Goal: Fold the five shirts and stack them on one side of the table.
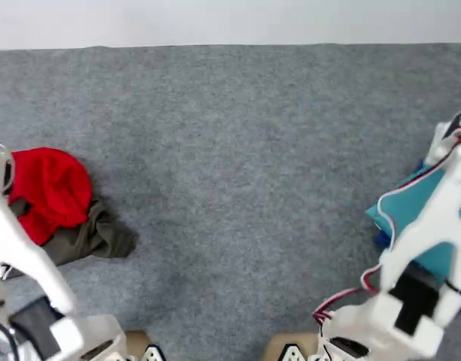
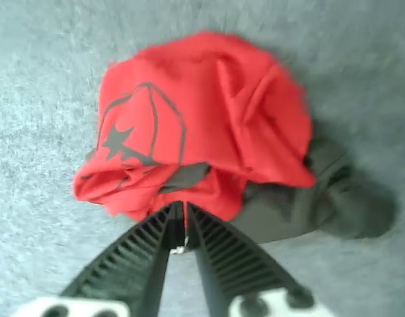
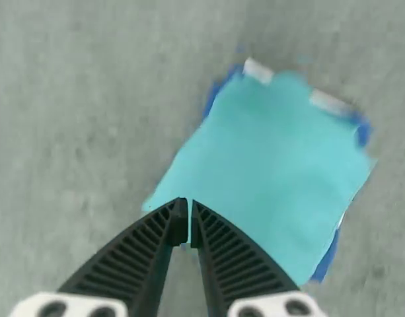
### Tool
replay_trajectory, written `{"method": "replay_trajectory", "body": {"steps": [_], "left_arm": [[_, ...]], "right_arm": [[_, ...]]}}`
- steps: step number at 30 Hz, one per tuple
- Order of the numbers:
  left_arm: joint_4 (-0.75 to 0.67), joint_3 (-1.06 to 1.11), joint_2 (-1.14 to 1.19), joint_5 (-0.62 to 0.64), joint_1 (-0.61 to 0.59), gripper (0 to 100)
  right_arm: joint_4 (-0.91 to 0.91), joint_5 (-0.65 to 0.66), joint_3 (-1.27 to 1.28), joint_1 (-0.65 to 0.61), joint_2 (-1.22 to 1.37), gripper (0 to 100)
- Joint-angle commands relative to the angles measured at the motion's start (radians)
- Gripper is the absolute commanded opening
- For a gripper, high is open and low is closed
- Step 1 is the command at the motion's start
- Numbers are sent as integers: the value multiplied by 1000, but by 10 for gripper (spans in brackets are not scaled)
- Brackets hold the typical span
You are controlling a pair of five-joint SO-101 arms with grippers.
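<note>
Our left gripper (image 2: pixel 180 210) hangs clenched, empty, beside the crumpled red shirt (image 2: pixel 202 119) at the left of the table (image 1: pixel 245 165); our right gripper (image 3: pixel 184 205), closed too, hovers over the folded teal stack (image 3: pixel 275 178). The red shirt, heaped on an olive shirt (image 2: pixel 334 205), looks soft and floppy; we'd pinch a loose edge. Its star print (image 2: pixel 119 142) carries no words.

Both arms are built of white moulded plastic links. The left arm (image 1: pixel 23 248) carries a black motor block (image 1: pixel 31 323) near its base, with a thin black cable beside it. The right arm (image 1: pixel 429 226) has a black block too, and a bundle of red and white wires (image 1: pixel 343 297) loops out to the left of it (another red strand shows by the upper link). The left gripper (image 2: pixel 179 228) and right gripper (image 3: pixel 184 224) look alike: two black tapering fingers (image 2: pixel 133 257) with ribbed faces, set in white mounts with dark round screw holes.
</note>
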Motion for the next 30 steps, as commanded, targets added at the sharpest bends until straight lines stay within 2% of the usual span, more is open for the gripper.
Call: {"method": "replay_trajectory", "body": {"steps": [1,4,8,14,20,22,24,28,30], "left_arm": [[-78,-36,74,-98,-74,111],[-178,-36,149,-180,-114,161],[-321,-36,239,-281,-123,175],[-463,-36,367,-293,-121,163],[-466,-36,462,-334,-117,134],[-465,-36,474,-334,-112,92],[-463,-48,474,-334,-107,8],[-348,-206,431,-315,-112,3],[-279,-331,381,-242,-112,3]], "right_arm": [[42,8,210,-15,-150,9],[42,8,362,-13,-225,9],[42,8,502,-15,-312,9],[42,8,615,-15,-424,9],[42,8,657,-16,-503,10],[42,8,671,-15,-524,10],[42,8,684,-15,-549,10],[42,8,710,-15,-602,10],[42,8,720,-15,-627,10]]}}
